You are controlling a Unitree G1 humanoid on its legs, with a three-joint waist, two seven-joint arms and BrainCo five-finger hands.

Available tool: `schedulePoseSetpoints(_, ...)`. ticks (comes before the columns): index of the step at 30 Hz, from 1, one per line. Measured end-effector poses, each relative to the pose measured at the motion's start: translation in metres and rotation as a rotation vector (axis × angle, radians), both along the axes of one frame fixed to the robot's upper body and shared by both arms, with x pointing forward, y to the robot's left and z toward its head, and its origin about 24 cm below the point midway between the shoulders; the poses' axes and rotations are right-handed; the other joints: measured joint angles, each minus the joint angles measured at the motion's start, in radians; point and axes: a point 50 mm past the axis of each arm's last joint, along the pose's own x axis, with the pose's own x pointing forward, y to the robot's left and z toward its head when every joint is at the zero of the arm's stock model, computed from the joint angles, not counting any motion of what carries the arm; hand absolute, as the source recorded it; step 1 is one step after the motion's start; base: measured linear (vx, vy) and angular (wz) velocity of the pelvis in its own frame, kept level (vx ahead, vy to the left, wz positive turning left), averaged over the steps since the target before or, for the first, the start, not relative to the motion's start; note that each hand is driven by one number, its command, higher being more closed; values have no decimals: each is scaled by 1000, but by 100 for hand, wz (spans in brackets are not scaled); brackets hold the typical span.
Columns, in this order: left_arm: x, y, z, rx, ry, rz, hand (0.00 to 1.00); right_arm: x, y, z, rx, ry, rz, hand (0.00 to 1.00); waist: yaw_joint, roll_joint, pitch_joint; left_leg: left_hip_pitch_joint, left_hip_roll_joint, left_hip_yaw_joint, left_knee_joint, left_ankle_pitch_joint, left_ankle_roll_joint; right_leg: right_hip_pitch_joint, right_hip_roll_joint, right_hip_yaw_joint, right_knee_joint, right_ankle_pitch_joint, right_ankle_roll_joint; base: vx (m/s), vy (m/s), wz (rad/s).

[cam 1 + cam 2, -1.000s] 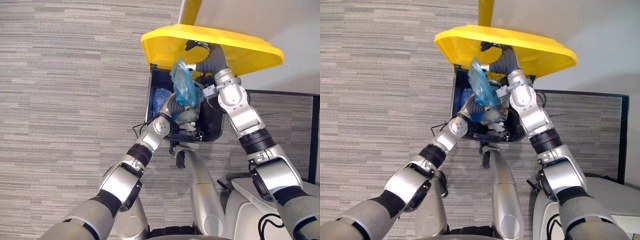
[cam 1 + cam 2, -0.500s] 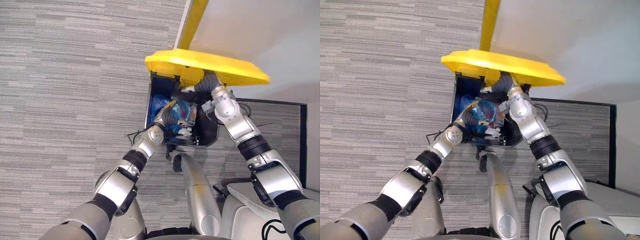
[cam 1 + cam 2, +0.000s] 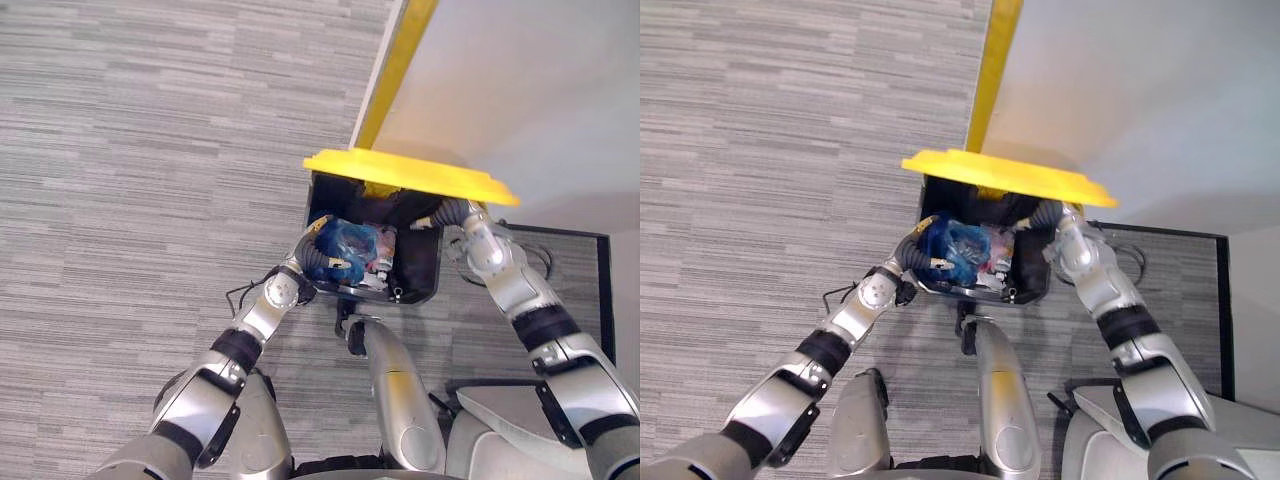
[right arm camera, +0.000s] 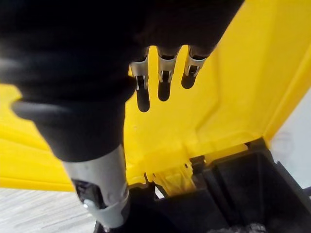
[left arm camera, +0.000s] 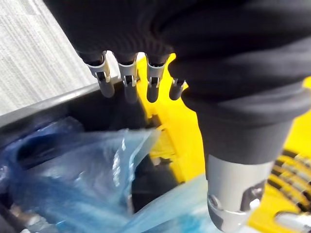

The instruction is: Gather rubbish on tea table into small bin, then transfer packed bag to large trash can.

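The task is nearing its end, by the look of it: the crumpled blue translucent plastic bag [image 3: 345, 243] is lying inside the large black plastic trash can [image 3: 425, 275], under its raised yellow lid [image 3: 410, 172]. The left hand [image 5: 150, 82] is hovering over the bag, fingers straight, gripping nothing. The right hand [image 4: 163, 77] is reaching under the lid, fingers straight, apparently propping it. Probably left: withdrawing and closing. One bag, one can, one lid, two hands.

Black trash can [image 3: 422, 278] with plain yellow lid [image 3: 410, 172], just past the right hand [image 4: 163, 78], whose fingers are silver with dark tips. Translucent blue bag [image 3: 347, 243], just beneath the left hand [image 5: 128, 80]. Grey carpet [image 3: 150, 150], streaked in fine lighter and darker bands.
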Motion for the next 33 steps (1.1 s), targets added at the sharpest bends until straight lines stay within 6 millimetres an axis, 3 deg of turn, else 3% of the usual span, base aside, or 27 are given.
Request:
schedulePoseSetpoints(3,-15,18,-9,-121,29,44,0,-11,-13,-16,4,53,-27,0,5,42,-22,15,-8,-8,-8,3,5,23,-9,-6,-8,-1,1,-9,33,11)
schedulePoseSetpoints(5,-31,38,-27,-185,85,105,0,-23,-22,-33,17,97,-54,0,17,73,-44,46,-16,-16,-35,6,11,47,-12,-9,-14,-6,9,18,21,9)
schedulePoseSetpoints(8,-45,60,-42,-227,133,185,0,-32,-31,-48,21,149,-79,0,24,94,-56,64,-17,-30,-50,9,13,70,-19,-23,-14,-17,16,8,-7,16)
schedulePoseSetpoints(11,-70,93,-65,-256,219,281,0,-46,-32,-69,54,221,-87,0,31,93,-72,97,-17,-47,-86,25,9,99,-23,-40,-14,-37,23,8,-32,16)
schedulePoseSetpoints(20,-138,140,-139,-199,548,526,0,-69,0,-118,183,376,-54,0,46,75,-156,183,-17,-44,-130,37,6,140,-29,-38,36,-88,35,27,-19,1)
schedulePoseSetpoints(28,-176,141,-169,-143,717,569,0,-88,9,-149,239,482,-74,0,57,52,-164,268,-17,-43,-80,11,24,237,-31,-34,43,-96,45,-35,0,-2)
schedulePoseSetpoints(33,-185,141,-173,-159,739,598,0,-110,25,-172,311,566,-75,0,82,9,-167,271,-26,27,-14,-13,50,249,-16,8,-22,-10,76,-163,85,-42)
